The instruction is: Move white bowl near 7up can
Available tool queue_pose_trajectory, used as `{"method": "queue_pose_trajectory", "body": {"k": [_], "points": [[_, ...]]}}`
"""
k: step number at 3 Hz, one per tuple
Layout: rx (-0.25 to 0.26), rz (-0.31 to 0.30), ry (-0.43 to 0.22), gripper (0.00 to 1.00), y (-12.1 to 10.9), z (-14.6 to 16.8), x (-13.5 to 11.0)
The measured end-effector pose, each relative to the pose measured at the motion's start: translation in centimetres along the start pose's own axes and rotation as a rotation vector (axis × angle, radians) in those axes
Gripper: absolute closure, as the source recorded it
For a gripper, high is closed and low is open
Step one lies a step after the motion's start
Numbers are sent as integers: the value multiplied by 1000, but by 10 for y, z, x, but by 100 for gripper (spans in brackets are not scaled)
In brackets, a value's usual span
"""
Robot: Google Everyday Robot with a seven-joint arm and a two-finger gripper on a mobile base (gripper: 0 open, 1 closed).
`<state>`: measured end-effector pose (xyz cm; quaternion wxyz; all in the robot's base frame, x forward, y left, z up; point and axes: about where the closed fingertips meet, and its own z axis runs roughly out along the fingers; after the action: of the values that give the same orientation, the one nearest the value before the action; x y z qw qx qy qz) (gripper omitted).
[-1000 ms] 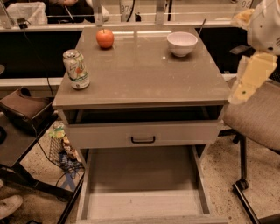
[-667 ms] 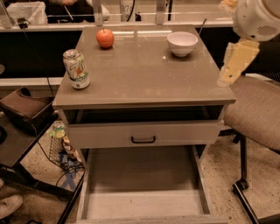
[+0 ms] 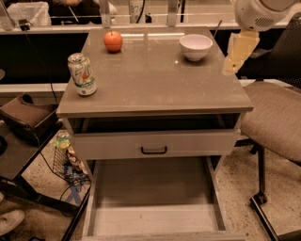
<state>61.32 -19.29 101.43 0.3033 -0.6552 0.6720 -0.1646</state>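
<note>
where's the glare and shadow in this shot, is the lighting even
camera view: warm, dim, uneven light; a pale glare streak along the back of the tabletop between the apple and the white bowl; deep shadow under the top; the pincer, right of the bowl by the tabletop's right edge, is lit pale yellow.

Gripper (image 3: 235,55) upper right, arm (image 3: 261,13) edge-cropped.

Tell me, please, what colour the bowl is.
Plain glossy white bowl, camera view; gripper hovers just right of it.
</note>
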Motion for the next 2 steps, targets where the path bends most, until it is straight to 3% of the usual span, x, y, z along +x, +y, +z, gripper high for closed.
{"method": "queue_pose_trajectory", "body": {"k": [1, 2], "points": [[-14, -13, 5, 0, -3, 9, -2], [-29, -52, 19, 0, -19, 37, -5]]}}
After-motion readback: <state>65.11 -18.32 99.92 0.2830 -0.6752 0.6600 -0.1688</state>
